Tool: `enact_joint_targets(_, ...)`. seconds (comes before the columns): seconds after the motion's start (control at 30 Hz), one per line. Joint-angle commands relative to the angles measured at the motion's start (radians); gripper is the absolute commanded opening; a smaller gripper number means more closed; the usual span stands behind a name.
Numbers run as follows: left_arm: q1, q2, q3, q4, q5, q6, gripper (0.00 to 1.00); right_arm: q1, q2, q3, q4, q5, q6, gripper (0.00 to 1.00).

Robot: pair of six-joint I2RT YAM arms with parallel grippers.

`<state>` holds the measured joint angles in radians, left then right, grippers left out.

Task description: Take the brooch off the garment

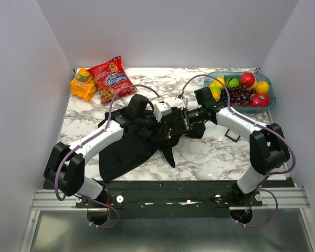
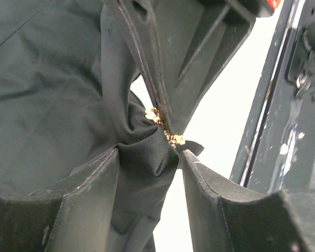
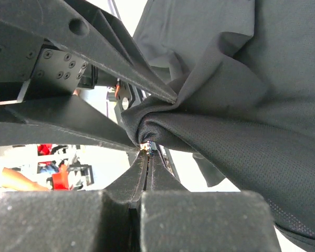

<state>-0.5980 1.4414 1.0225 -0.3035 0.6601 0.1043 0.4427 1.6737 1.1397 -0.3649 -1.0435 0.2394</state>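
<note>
The garment [image 1: 128,149] is a black T-shirt, partly lifted off the marble table between both arms. My left gripper [image 1: 160,126] is closing on a bunched fold of it. In the left wrist view the cloth [image 2: 52,94] fills the gap between my left gripper's [image 2: 149,155] fingers. The brooch [image 2: 173,138] is a tiny gold glint pinned in that bunch. My right gripper [image 2: 165,126] comes in from the right and is shut on it. In the right wrist view my right gripper [image 3: 148,152] pinches the brooch [image 3: 147,146] at the tip of the cloth [image 3: 241,136].
An orange packet [image 1: 83,84] and a red snack bag [image 1: 111,77] lie at the back left. A teal bowl [image 1: 273,97] of fruit stands at the back right. A small black square tray [image 1: 232,135] sits under the right arm. Grey walls enclose three sides.
</note>
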Motion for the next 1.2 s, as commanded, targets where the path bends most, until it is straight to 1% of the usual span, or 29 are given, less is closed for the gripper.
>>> enact_joint_targets(0.0, -0.008, -0.021, -0.012, -0.062, 0.047, 0.141, 0.52, -0.018, -0.031, 0.037, -0.046, 0.005, -0.048, 0.01)
enact_joint_targets(0.07, -0.008, -0.010, -0.009, -0.062, 0.041, 0.153, 0.47, -0.021, -0.023, 0.048, -0.060, 0.013, -0.066, 0.00)
enact_joint_targets(0.1, -0.008, -0.006, 0.001, -0.062, 0.038, 0.155, 0.39, -0.021, -0.023, 0.051, -0.062, 0.014, -0.072, 0.00)
enact_joint_targets(0.17, -0.008, 0.010, 0.019, -0.065, 0.015, 0.164, 0.26, -0.021, -0.019, 0.051, -0.065, 0.016, -0.090, 0.00)
enact_joint_targets(0.2, -0.008, 0.014, 0.039, -0.071, 0.004, 0.185, 0.14, -0.021, -0.014, 0.051, -0.066, 0.017, -0.097, 0.00)
enact_joint_targets(0.3, -0.008, 0.027, 0.077, -0.094, -0.049, 0.234, 0.00, -0.021, -0.012, 0.042, -0.072, 0.031, -0.129, 0.01)
enact_joint_targets(0.4, -0.008, 0.033, 0.103, -0.085, -0.059, 0.241, 0.00, -0.021, -0.009, 0.032, -0.069, 0.036, -0.144, 0.00)
enact_joint_targets(0.5, -0.006, 0.054, 0.132, -0.051, -0.045, 0.177, 0.00, -0.018, 0.006, 0.041, -0.062, 0.034, -0.158, 0.00)
enact_joint_targets(0.53, -0.008, 0.059, 0.136, -0.034, -0.043, 0.125, 0.00, -0.016, 0.011, 0.046, -0.060, 0.033, -0.163, 0.00)
enact_joint_targets(0.73, -0.006, 0.074, 0.140, 0.040, -0.034, 0.028, 0.00, 0.005, 0.023, 0.058, -0.055, 0.031, -0.199, 0.00)
enact_joint_targets(0.83, 0.004, 0.071, 0.129, 0.067, 0.009, -0.008, 0.00, 0.014, 0.029, 0.057, -0.048, 0.031, -0.213, 0.01)
enact_joint_targets(0.9, 0.006, 0.074, 0.126, 0.078, 0.076, -0.034, 0.00, 0.021, 0.034, 0.057, -0.039, 0.023, -0.218, 0.00)
enact_joint_targets(1.0, 0.018, 0.082, 0.122, 0.102, 0.134, -0.087, 0.00, 0.031, 0.040, 0.055, -0.029, 0.002, -0.230, 0.00)
enact_joint_targets(1.03, 0.021, 0.091, 0.122, 0.106, 0.147, -0.094, 0.02, 0.033, 0.040, 0.057, -0.028, -0.010, -0.230, 0.00)
enact_joint_targets(1.07, 0.032, 0.099, 0.126, 0.103, 0.163, -0.097, 0.06, 0.034, 0.040, 0.058, -0.026, -0.021, -0.230, 0.00)
enact_joint_targets(1.1, 0.036, 0.106, 0.136, 0.098, 0.192, -0.100, 0.14, 0.034, 0.041, 0.057, -0.023, -0.039, -0.261, 0.00)
enact_joint_targets(1.17, 0.046, 0.135, 0.145, 0.102, 0.228, -0.142, 0.20, 0.034, 0.040, 0.054, -0.008, -0.058, -0.270, 0.00)
